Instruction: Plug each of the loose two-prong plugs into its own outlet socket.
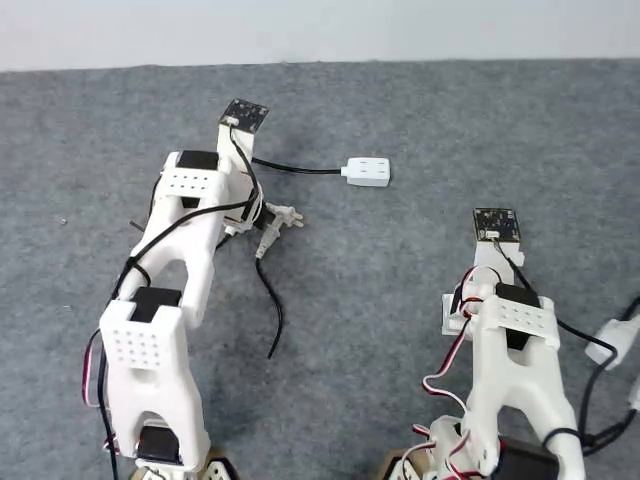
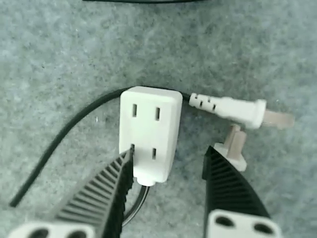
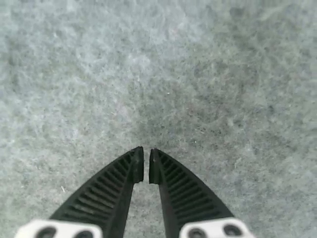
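A white outlet socket block (image 2: 148,134) with two pairs of slots lies on the grey carpet, a black cord (image 2: 59,144) running from it. My left gripper (image 2: 168,161) hangs open just over it, one finger (image 2: 116,181) at the block's edge, the other finger (image 2: 223,181) on the carpet side. A loose white two-prong plug (image 2: 233,108) lies right beside the block, and a second small white plug piece (image 2: 235,146) rests under it. In the high view that plug (image 1: 282,216) pokes out beside the left arm. My right gripper (image 3: 146,164) is shut over bare carpet.
Another white outlet block (image 1: 367,172) with a black cord lies further back, near the table's middle. A loose black cord end (image 1: 272,310) trails toward the front. White connectors and cables (image 1: 612,340) sit at the right edge beside the right arm.
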Motion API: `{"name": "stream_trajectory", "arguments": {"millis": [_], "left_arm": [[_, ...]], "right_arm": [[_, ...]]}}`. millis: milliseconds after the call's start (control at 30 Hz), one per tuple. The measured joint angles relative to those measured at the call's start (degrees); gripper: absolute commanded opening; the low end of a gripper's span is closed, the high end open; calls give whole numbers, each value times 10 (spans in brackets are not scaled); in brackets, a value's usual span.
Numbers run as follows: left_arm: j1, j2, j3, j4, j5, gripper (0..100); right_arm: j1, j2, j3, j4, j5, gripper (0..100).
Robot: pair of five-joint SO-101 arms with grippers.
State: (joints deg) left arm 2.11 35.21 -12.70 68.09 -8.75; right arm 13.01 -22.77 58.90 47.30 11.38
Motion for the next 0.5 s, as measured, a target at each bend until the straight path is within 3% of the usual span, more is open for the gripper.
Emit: {"name": "stream_trajectory", "arguments": {"millis": [133, 300, 500], "left_arm": [[0, 1, -4, 1, 4, 232], [-4, 6, -33, 15, 4, 343], [-17, 9, -45, 29, 4, 348]], "right_arm": [[0, 0, 0, 0, 9, 36], [0, 0, 0, 0, 18, 36], [0, 0, 0, 0, 18, 36]]}}
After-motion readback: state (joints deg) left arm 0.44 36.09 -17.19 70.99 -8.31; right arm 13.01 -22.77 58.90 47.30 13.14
